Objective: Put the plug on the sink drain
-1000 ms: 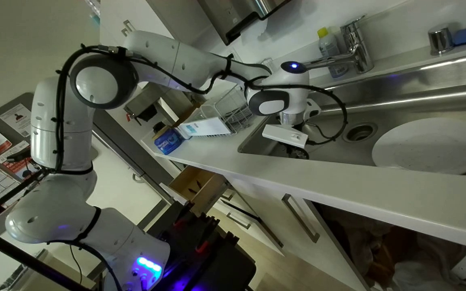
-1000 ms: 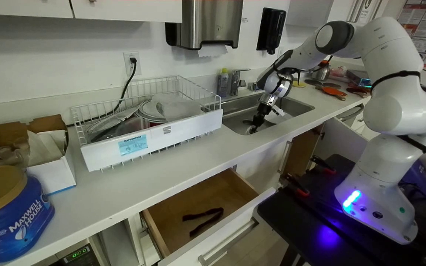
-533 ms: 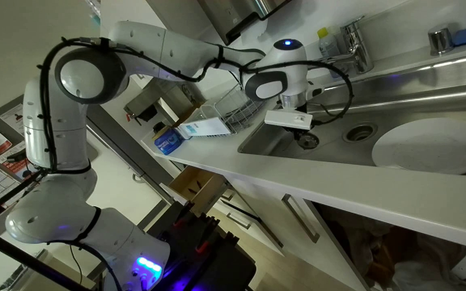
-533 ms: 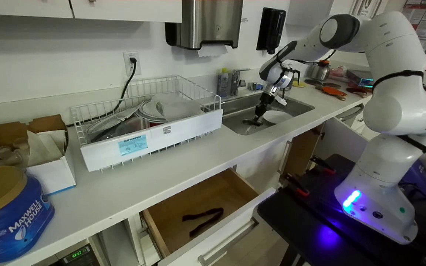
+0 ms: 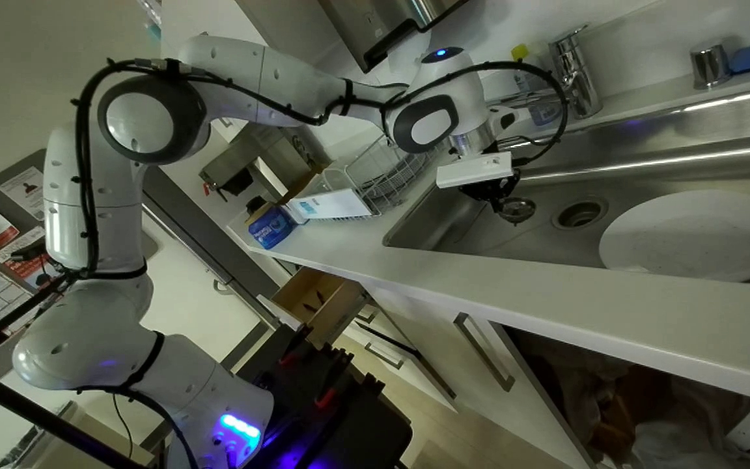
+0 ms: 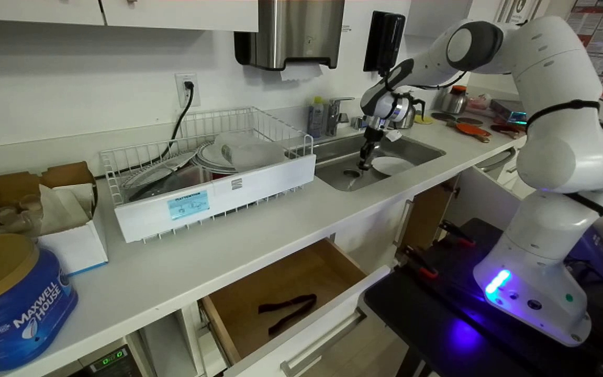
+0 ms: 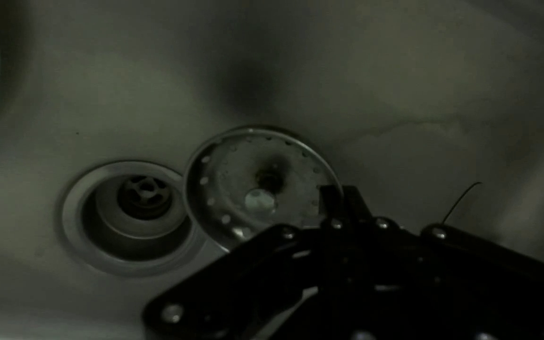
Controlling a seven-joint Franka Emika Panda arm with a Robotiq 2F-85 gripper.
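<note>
The plug is a round metal strainer disc with small holes along its rim. It shows in an exterior view [image 5: 518, 210] and in the wrist view [image 7: 234, 160]. My gripper [image 7: 343, 200] is shut on the plug's rim and holds it above the basin floor. The gripper also shows in both exterior views [image 5: 501, 203] [image 6: 365, 165]. The sink drain [image 5: 579, 213] is uncovered and lies beside the plug, apart from it in height. In the wrist view the drain [image 7: 132, 238] is left of the plug, whose edge slightly overlaps its ring.
A large white plate [image 5: 694, 234] lies in the steel basin [image 5: 466, 225] beyond the drain. The faucet [image 5: 573, 75] and a soap bottle [image 6: 315, 118] stand behind the sink. A dish rack [image 6: 212, 191] stands on the counter beside it. A drawer [image 6: 286, 303] is open below.
My gripper has risen from low in the basin with the plug in it and moved toward the drain and plate. The plug, mostly hidden a second ago, now shows in an exterior view.
</note>
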